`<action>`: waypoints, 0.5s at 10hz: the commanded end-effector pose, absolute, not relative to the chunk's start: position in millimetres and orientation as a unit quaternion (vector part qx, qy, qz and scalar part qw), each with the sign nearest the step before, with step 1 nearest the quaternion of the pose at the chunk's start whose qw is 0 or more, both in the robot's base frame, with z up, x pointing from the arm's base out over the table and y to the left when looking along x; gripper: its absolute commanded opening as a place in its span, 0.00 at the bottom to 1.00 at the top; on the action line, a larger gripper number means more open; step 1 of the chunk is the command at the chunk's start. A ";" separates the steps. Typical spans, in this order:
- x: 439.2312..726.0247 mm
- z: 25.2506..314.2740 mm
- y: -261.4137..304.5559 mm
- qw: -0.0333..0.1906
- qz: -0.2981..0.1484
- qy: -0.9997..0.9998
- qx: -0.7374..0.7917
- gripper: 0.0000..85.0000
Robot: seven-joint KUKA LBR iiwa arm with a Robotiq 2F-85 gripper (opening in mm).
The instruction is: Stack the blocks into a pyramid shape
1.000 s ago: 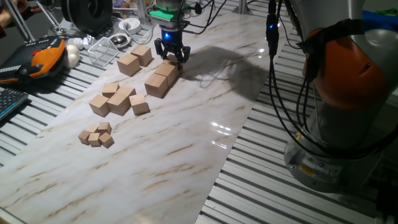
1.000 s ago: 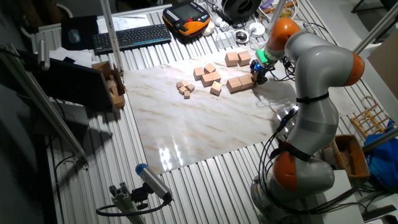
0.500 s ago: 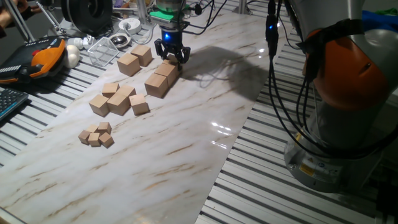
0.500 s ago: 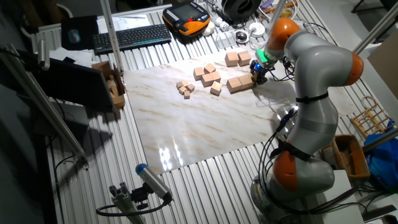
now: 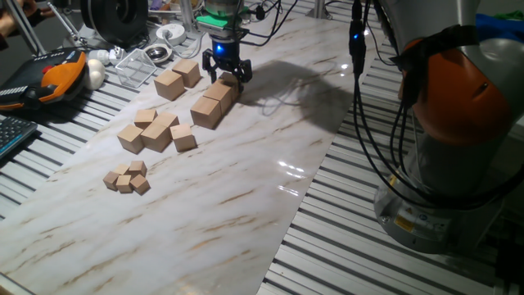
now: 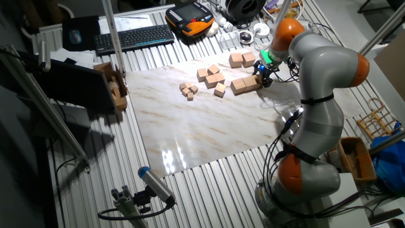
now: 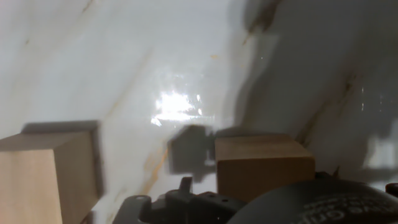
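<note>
Claw [image 5: 226, 72] straddles end block [image 5: 227, 83] of three-block row [image 5: 210, 105], jaws apart, grip unclear; two blocks [image 5: 178, 79] at ten o'clock.

Arm reaches far across; gripper [image 5: 226, 72] points down, fingers apparently spread.

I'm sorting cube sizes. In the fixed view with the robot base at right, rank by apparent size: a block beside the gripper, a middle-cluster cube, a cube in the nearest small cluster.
1. Block beside the gripper
2. Middle-cluster cube
3. Small-cluster cube, clearly smallest though nearest the camera.
</note>
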State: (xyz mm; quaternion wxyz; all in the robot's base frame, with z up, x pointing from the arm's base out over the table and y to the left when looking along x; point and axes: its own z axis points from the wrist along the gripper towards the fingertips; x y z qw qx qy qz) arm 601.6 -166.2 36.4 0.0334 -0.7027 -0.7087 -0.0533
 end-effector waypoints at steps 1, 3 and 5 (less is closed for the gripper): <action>602.1 38.1 -166.5 0.033 -0.053 -0.710 -0.702 1.00; 603.2 45.2 -165.9 0.027 -0.049 -0.713 -0.699 1.00; 603.9 56.4 -165.6 0.025 -0.046 -0.715 -0.697 1.00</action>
